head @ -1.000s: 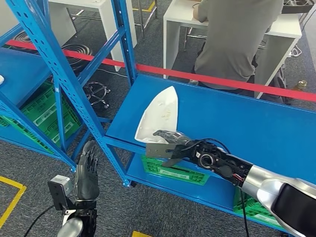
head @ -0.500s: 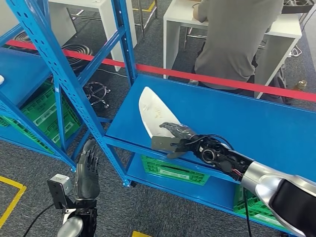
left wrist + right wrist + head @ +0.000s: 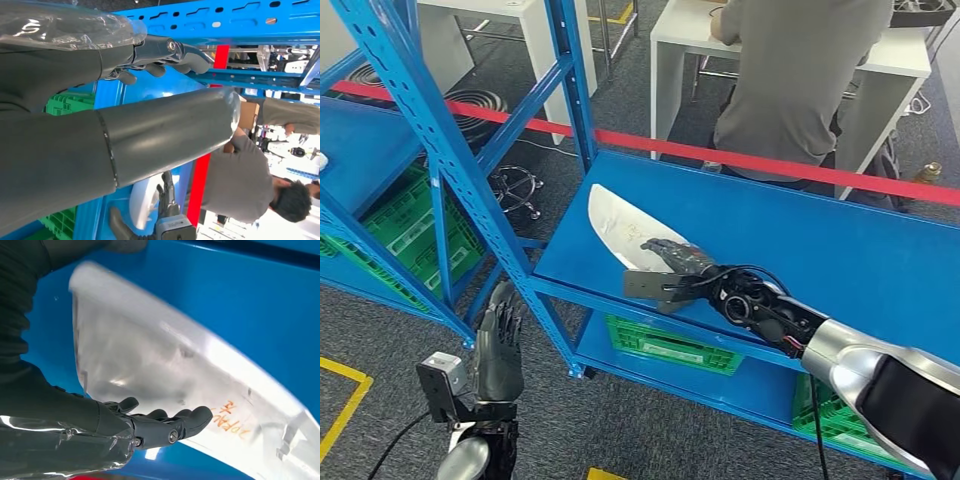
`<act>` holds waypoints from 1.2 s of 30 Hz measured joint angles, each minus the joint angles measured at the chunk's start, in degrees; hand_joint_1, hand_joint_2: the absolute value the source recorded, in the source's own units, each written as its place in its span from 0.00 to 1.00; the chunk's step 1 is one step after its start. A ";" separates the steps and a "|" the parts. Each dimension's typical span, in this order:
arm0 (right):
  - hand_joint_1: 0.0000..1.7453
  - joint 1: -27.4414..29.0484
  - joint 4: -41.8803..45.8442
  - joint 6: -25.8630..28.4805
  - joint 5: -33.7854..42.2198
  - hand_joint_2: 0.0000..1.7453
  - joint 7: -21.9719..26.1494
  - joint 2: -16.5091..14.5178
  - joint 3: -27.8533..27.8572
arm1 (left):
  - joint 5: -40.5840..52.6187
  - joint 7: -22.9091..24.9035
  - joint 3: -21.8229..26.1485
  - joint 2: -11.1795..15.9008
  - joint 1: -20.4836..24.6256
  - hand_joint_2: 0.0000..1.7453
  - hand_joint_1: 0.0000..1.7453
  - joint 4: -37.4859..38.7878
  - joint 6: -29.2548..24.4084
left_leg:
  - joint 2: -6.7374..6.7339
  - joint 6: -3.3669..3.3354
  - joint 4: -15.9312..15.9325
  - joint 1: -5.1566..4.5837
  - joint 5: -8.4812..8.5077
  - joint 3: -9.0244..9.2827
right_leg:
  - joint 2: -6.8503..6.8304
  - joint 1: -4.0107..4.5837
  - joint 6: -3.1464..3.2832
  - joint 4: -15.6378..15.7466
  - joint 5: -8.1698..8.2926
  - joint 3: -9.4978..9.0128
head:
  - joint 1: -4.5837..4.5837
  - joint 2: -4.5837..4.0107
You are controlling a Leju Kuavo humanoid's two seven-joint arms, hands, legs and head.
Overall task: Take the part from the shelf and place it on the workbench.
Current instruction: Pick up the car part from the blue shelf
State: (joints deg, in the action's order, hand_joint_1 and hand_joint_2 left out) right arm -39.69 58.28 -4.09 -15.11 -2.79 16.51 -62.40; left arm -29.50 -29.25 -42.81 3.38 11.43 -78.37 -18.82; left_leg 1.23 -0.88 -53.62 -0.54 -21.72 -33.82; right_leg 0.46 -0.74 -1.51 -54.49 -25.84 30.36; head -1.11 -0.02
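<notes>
The blue shelf [image 3: 803, 250] filled the middle and right of the head view, a flat blue top running from centre frame to the right edge, with a lower blue shelf beneath it. The blue shelf rack [image 3: 433, 140] crossed the upper left, its perforated uprights slanting down toward the lower centre. A person in a grey shirt [image 3: 795, 80] sat at a white desk [image 3: 682, 40] at the top, back turned, behind a red tape line [image 3: 743, 158] that ran across the frame. Green crates [image 3: 410, 235] lay under the rack at left, and another green crate [image 3: 675, 345] sat under the shelf near the centre.

My right arm came in from the lower right, and my right hand [image 3: 669, 275] reached over the shelf's near-left part. The white part [image 3: 626, 230] lay under and against my fingers there, a long curved pale shell slanting from upper left to lower right, tilted on its edge with its lower side on the blue top. In the right wrist view the part [image 3: 181, 375] had orange handwriting near one end, and my fingers [image 3: 166, 425] lay extended along its lower edge, cupping it from below rather than clenched around it.

My left hand [image 3: 497, 350] hung at the lower left over the grey floor, fingers loosely spread and holding nothing.
</notes>
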 joint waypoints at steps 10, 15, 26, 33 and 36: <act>1.00 -0.68 -0.94 -0.96 -1.23 1.00 -0.61 -1.79 -0.11 | -0.26 -0.19 -0.16 -0.17 0.29 0.00 0.00 0.65 0.19 | 0.00 0.00 -0.01 0.00 0.00 0.00 | 0.00 0.00 0.00 0.00 0.00 0.00 | -0.01 0.00; 1.00 -1.52 -1.24 -0.45 -1.27 1.00 -0.57 -2.06 -0.11 | -0.40 -0.27 -0.18 -0.16 0.30 0.00 0.00 0.83 -0.03 | -0.02 0.00 -0.03 0.01 0.00 0.01 | 0.05 0.00 0.00 0.00 0.00 -0.01 | -0.04 0.00; 1.00 -1.48 -1.39 1.44 0.52 1.00 -0.39 -2.20 0.04 | -0.72 -0.28 -0.22 -0.14 0.27 0.00 0.00 0.99 -1.07 | -0.02 0.00 -0.12 0.11 0.00 0.01 | 0.04 0.00 0.00 -0.01 0.00 -0.03 | -0.03 0.00; 1.00 1.97 2.27 9.27 7.72 1.00 -0.48 -1.74 3.01 | -0.62 -0.41 -0.22 0.05 -0.60 0.00 0.00 0.97 -3.41 | -0.01 -0.01 -0.15 0.12 -0.01 -0.01 | 0.04 0.00 0.00 -0.01 0.00 -0.02 | -0.03 0.00; 1.00 4.43 5.38 13.23 11.11 1.00 -1.03 -1.03 5.34 | -0.41 -0.45 -0.22 0.26 -1.13 0.00 0.00 0.87 -4.29 | -0.01 -0.01 -0.16 0.12 -0.02 -0.02 | 0.03 0.00 -0.01 -0.01 0.00 -0.02 | -0.04 0.00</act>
State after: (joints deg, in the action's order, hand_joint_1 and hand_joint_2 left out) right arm -35.26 63.66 9.15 -4.00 -3.82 15.48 -57.05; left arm -29.91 -29.70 -43.04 3.64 10.30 -77.50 -23.11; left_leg 1.22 -0.89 -53.78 -0.42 -21.74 -33.83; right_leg 0.49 -0.73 -1.51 -54.49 -25.84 30.34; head -1.16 -0.02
